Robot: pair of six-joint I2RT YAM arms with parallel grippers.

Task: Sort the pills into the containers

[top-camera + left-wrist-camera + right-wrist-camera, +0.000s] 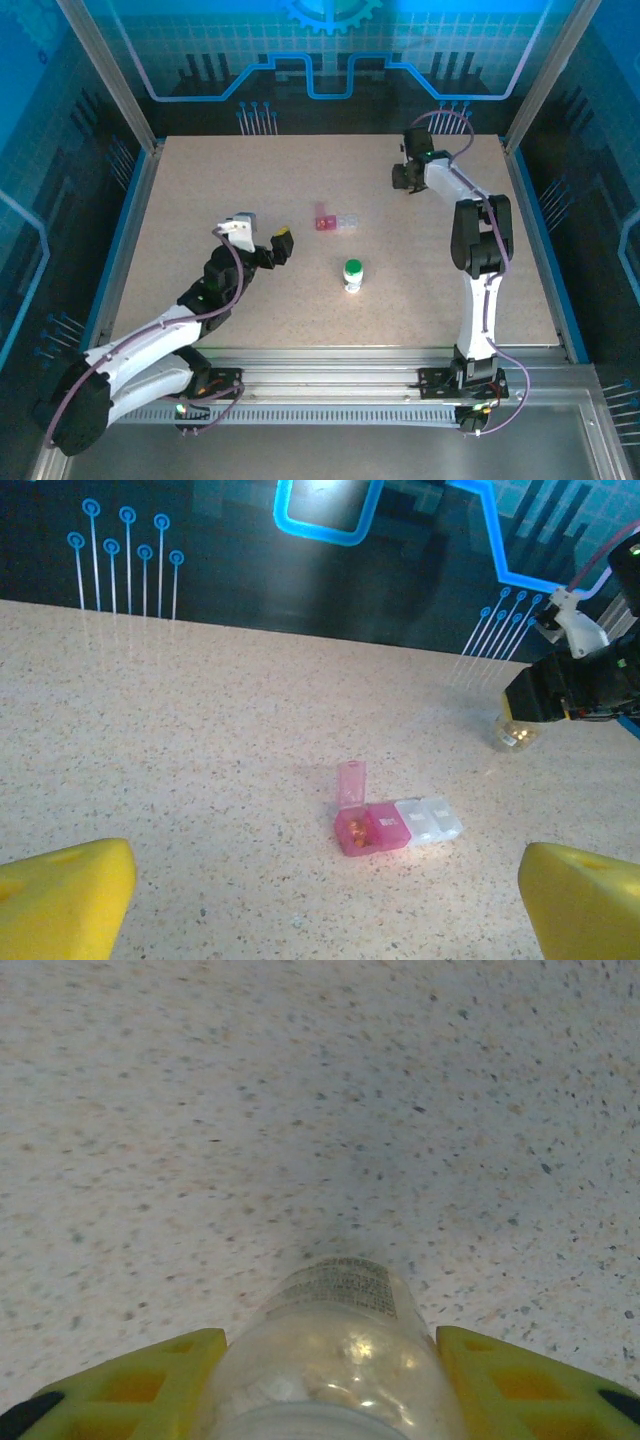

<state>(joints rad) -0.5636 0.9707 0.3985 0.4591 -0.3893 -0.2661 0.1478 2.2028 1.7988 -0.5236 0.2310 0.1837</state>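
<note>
Right tool (325, 1360) clamped on vial (335, 1310) near worktop (200, 180) far-right corner; left tool (263, 238) jaws apart. Vial looks light, rigid, slick: grip mid-body, keep upright.

Before me lies a speckled beige table (250, 190); behind the table a blue gridded wall (200, 40) glows with circuit lines, metal posts (106, 70) flanking the table

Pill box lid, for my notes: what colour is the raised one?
The raised lid is translucent pink; left wrist view shows it best.
</note>
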